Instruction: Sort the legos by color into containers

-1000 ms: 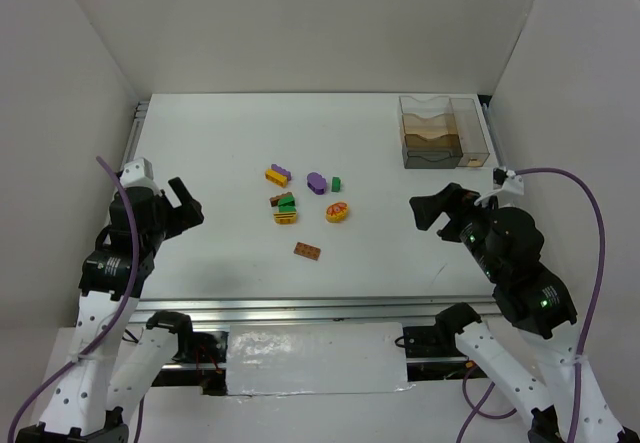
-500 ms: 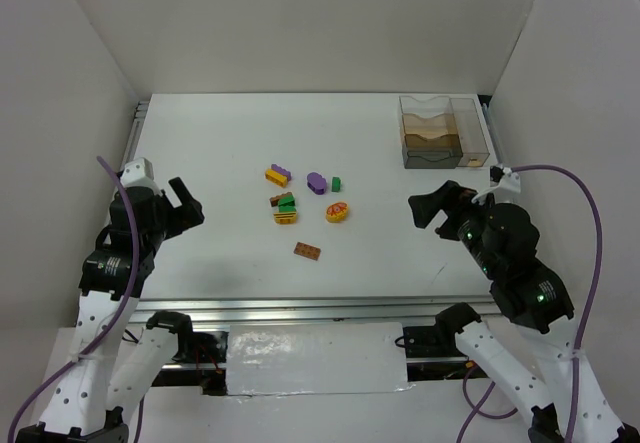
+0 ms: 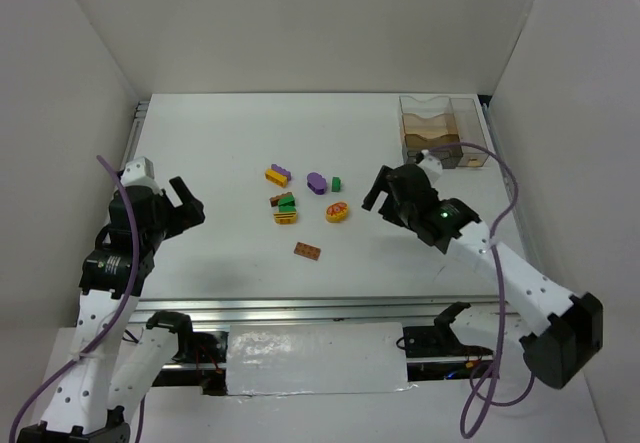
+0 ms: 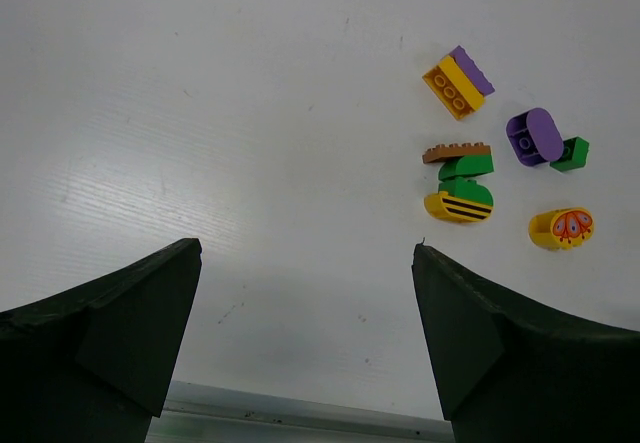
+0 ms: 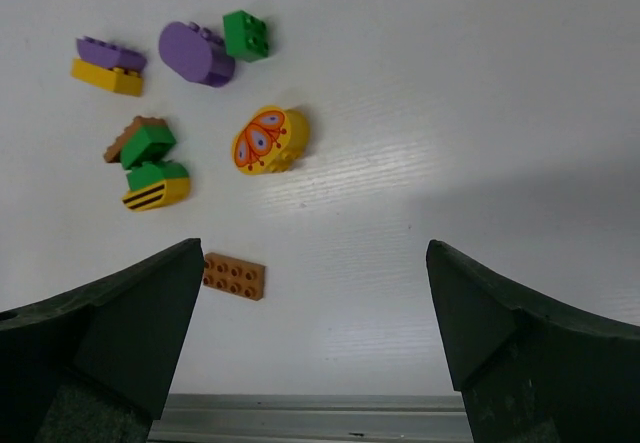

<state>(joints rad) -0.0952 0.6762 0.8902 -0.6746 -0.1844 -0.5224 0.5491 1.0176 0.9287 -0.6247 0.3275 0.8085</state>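
Top view: legos (image 3: 300, 203) all lie loose mid-frame on the worktop (image 3: 220, 143). The containers (image 3: 445, 133) sit upper right with no brick visible inside, so I judge sorting not started. Both spread, empty: left end effector (image 3: 190, 201), right end effector (image 3: 377, 193).
Left wrist: fingers apart, bricks upper right.
Right wrist: fingers apart, yellow oval brick (image 5: 268, 140) centre with a printed pattern. I read no writing.

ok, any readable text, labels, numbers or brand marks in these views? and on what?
None: no words, numbers or brand marks can be read in any view.
yellow rounded plastic brick: printed orange and purple wing-like pattern, no letters.
yellow curved plastic brick: black stripes only, no letters.
clear plastic compartment box: no label visible.
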